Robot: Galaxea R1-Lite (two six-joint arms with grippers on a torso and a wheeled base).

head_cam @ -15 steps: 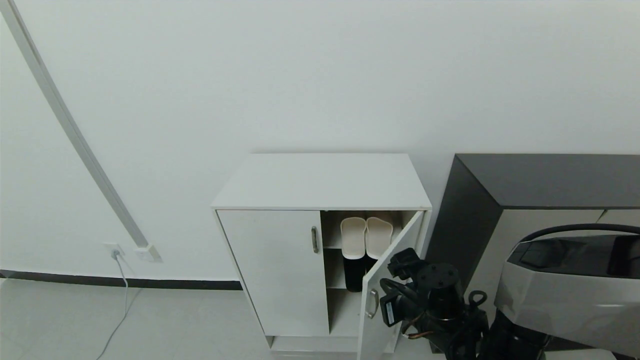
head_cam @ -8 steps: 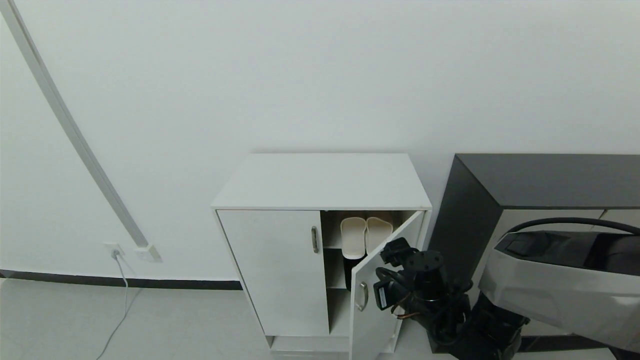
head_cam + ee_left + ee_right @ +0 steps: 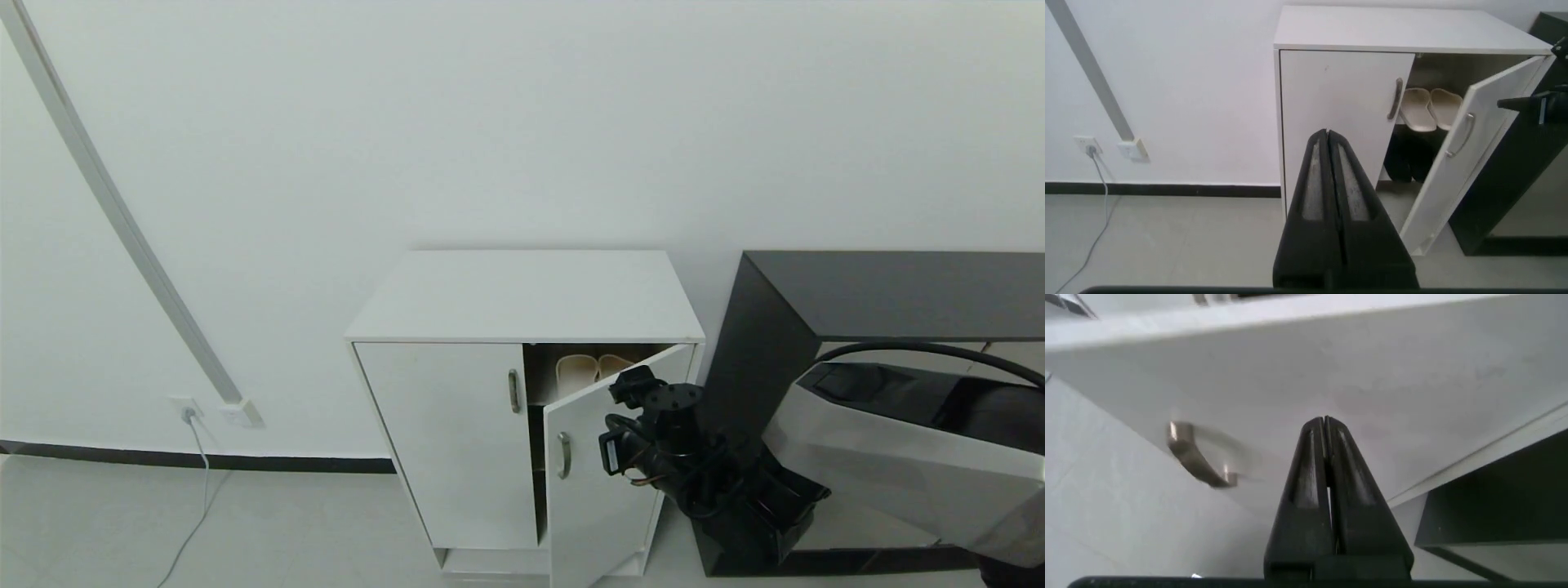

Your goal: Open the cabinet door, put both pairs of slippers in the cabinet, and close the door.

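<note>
Swung further shut since a second ago: the right door (image 3: 584, 523) now covers most of the opening, and the right arm has followed it in.

Left to right:
- Grey cable trunking (image 3: 122, 220) slants down the wall to a socket (image 3: 186, 406), with a cable (image 3: 196, 490) trailing to the floor.
- The left gripper (image 3: 1328, 135) hangs well in front of the cabinet (image 3: 522, 294), fingers pressed together, nothing held.
- The left door (image 3: 445, 441) is closed; a flat matt white panel with a small metal bow handle.
- Cream slippers (image 3: 575, 367) sit side by side on the upper shelf; a dark pair (image 3: 1409, 159) stands on the shelf below. Both look like soft, light foam.
- The right gripper (image 3: 1325, 423) has its fingers closed to a blade, the tip at the door's smooth outer face, beside the bow handle (image 3: 1200, 455).
- A black sideboard (image 3: 890, 294) stands just beside the cabinet.

Handling: you should find the door light, stiff and free on its hinges (laminate, so likely slippery under the pads). Push flat on the panel near the handle edge, far from the hinges; no grip needed.
</note>
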